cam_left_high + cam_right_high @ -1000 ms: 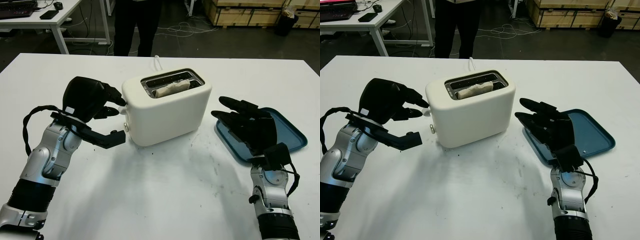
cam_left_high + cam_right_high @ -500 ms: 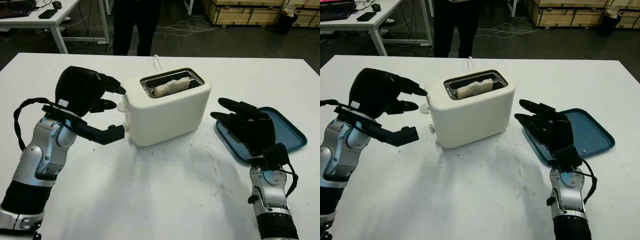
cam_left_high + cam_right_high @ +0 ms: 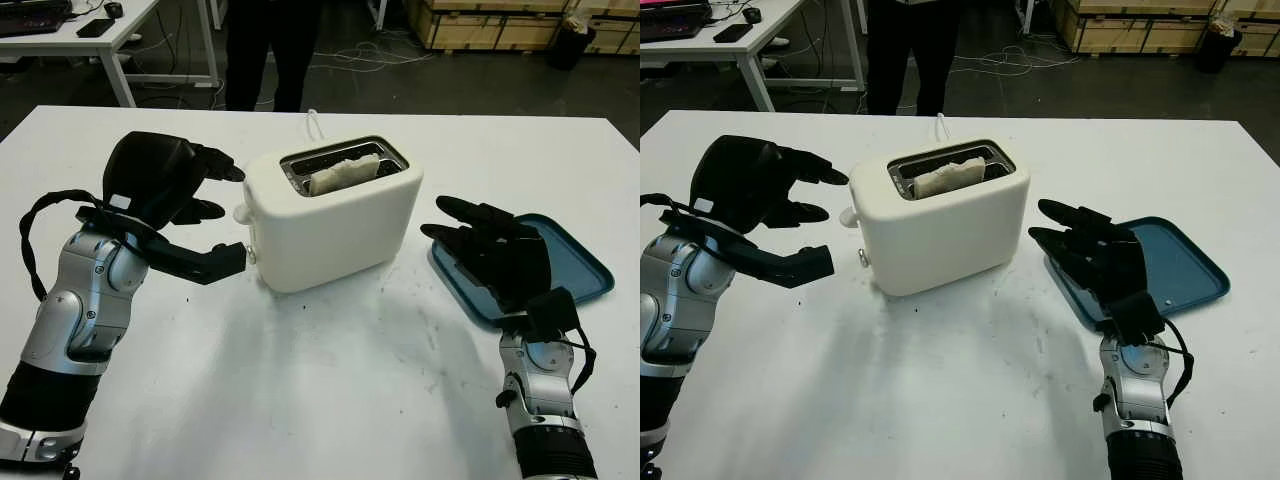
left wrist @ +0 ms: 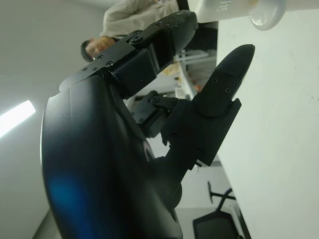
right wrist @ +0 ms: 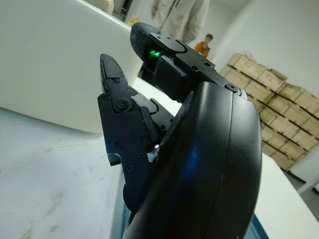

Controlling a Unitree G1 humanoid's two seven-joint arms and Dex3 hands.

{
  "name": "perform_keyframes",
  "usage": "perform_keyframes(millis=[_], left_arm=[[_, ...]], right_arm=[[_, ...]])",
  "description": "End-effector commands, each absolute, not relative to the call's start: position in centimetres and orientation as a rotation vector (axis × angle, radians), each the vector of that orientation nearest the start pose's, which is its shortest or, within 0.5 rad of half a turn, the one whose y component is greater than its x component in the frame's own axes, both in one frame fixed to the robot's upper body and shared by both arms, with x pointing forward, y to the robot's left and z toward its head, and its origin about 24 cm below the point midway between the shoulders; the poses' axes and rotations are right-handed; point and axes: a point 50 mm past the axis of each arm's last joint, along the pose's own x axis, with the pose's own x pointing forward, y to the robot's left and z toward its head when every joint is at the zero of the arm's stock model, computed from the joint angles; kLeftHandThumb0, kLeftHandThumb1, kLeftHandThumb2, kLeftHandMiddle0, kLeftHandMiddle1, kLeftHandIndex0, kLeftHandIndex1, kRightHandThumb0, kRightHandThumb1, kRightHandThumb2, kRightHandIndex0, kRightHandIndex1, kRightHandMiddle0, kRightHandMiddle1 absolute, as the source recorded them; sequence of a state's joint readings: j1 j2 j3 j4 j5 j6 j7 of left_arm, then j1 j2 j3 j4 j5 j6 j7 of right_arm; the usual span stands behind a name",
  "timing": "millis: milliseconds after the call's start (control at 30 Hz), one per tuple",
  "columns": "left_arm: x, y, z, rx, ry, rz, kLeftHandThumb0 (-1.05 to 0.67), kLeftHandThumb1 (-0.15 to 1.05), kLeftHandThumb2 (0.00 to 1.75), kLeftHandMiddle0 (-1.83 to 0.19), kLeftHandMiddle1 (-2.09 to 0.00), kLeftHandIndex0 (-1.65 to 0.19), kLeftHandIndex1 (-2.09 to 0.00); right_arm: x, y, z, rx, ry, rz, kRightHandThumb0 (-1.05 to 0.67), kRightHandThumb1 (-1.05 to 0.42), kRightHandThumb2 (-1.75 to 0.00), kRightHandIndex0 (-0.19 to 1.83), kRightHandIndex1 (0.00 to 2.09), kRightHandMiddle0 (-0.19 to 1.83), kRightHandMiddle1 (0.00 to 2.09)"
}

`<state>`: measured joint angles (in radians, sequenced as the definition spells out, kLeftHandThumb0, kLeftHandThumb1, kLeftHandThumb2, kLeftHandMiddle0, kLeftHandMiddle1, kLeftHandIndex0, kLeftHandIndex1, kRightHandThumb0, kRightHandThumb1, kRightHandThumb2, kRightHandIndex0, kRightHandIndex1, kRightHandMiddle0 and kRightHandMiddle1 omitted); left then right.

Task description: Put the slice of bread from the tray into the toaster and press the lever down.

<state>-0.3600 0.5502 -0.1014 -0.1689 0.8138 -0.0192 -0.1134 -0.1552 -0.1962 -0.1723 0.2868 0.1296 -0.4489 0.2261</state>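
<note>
A white toaster [image 3: 335,215] stands in the middle of the table with a slice of bread [image 3: 345,172] upright in its slot, the top edge showing above the rim. Its round white lever knob [image 3: 241,213] sticks out of the left end. My left hand [image 3: 228,192] hovers open just left of that knob, a small gap between fingertips and knob; the left wrist view shows the knob [image 4: 266,12] beyond the fingers [image 4: 227,79]. Over the near left edge of the blue tray [image 3: 575,260], right of the toaster, my right hand [image 3: 445,218] is open and holds nothing.
The white table [image 3: 330,380] has bare surface in front of the toaster. A white cord [image 3: 315,122] runs off behind the toaster. A person [image 3: 262,50] stands past the far edge. Another desk [image 3: 90,40] and wooden crates [image 3: 500,20] are in the background.
My left hand has come off the lever knob, moving up and to the left. The bread stands slightly higher in the slot. The right hand has stayed put.
</note>
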Motion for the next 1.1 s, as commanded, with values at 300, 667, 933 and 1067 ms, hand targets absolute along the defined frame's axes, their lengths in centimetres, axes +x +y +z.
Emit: perform_keyframes(millis=[300, 667, 933, 1067], left_arm=[[29.5, 17.7, 17.2, 1.416, -0.466, -0.059, -0.42, 0.71, 0.00, -1.08, -1.39, -1.38, -0.01], [29.5, 17.7, 16.3, 1.397, -0.452, -0.078, -0.39, 0.70, 0.00, -1.02, -1.51, -1.37, 0.00], [30.0, 17.4, 15.7, 1.396, -0.420, -0.097, -0.41, 0.73, 0.00, -0.99, -1.50, -1.34, 0.00], [30.3, 17.1, 15.6, 1.390, -0.424, -0.107, -0.41, 0.73, 0.00, -0.99, -1.53, -1.35, 0.00]], right_arm=[[27.6, -21.7, 7.2, -0.101, -0.367, 0.059, -0.22, -0.92, -0.07, 1.07, 0.12, 0.95, 0.00], [27.7, -21.6, 7.2, -0.107, -0.362, 0.061, -0.23, -0.92, -0.07, 1.06, 0.11, 0.95, 0.00], [27.7, -21.6, 7.2, -0.109, -0.358, 0.053, -0.24, -0.92, -0.06, 1.07, 0.11, 0.96, 0.00], [27.6, -21.7, 7.1, -0.108, -0.357, 0.054, -0.23, -0.92, -0.07, 1.06, 0.10, 0.96, 0.00]])
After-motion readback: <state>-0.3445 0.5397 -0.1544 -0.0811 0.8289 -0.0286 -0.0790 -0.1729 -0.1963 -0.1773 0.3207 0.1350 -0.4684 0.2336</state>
